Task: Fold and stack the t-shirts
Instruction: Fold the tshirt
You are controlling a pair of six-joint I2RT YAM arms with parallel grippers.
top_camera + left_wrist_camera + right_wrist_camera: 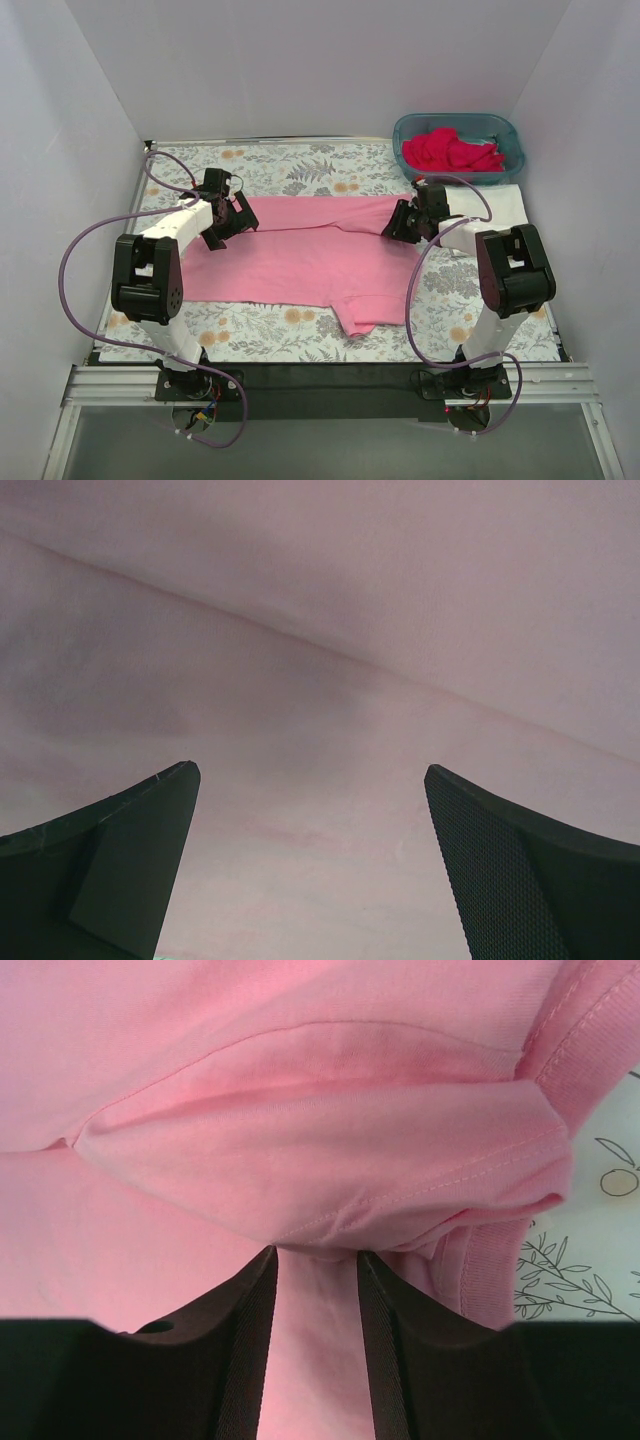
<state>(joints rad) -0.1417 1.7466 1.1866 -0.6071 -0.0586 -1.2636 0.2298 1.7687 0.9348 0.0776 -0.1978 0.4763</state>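
A light pink t-shirt (310,255) lies spread across the middle of the table, one sleeve pointing toward the near edge. My left gripper (228,225) hangs open just over its far left corner. In the left wrist view both fingers of the left gripper (310,770) stand wide apart above smooth pink cloth (350,630). My right gripper (400,222) is at the shirt's far right corner. Its fingers (315,1252) have narrowed round a raised fold of the pink shirt (250,1060) beside the ribbed collar. Deep pink-red t-shirts (455,150) are heaped in the basket. A white t-shirt (505,200) lies under the right forearm, just in front of the basket.
A teal plastic basket (405,135) stands at the back right corner. The grey-and-orange floral cloth (300,165) covers the table under the shirt and shows at the right edge of the right wrist view (600,1250). White walls close in on three sides.
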